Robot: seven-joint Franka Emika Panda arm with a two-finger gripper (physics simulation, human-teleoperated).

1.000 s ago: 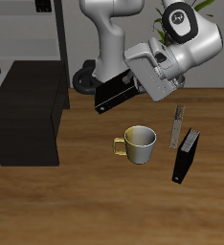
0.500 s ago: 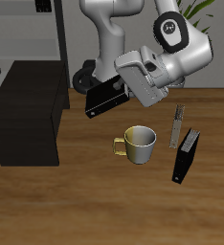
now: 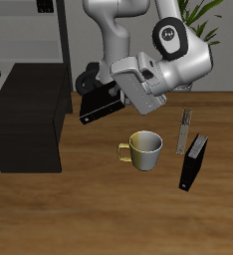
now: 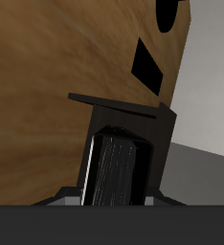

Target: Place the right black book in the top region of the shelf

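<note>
Black book (image 3: 97, 105), the task's object, is clear of the counter (image 3: 109, 209) and carried in the air, tilted, with the tool (image 3: 116, 97) clenched on one end of it. The wrist view confirms the grasp: the book (image 4: 114, 163) sits clamped between the jaws, its dark cover and ribbed page edge filling the space between them. The book hangs over the gap between the shelf (image 3: 29, 115) and the mug (image 3: 143, 149), at about the level of the shelf's side opening but not yet in it.

Progress, judged from this arrangement: pickup and lift are complete; transport toward the shelf is partly made. What is left is to carry the book sideways into the shelf's side opening, let go, and withdraw. The top of the shelf appears bare and wide, but the placement is into its side and should need careful alignment of the tilted book.

Other items are not involved: the mug stands on the counter below the arm, a second black book (image 3: 192, 163) stands upright well apart from the shelf, and a thin grey object (image 3: 185, 129), too small to identify, stands just behind it.
</note>
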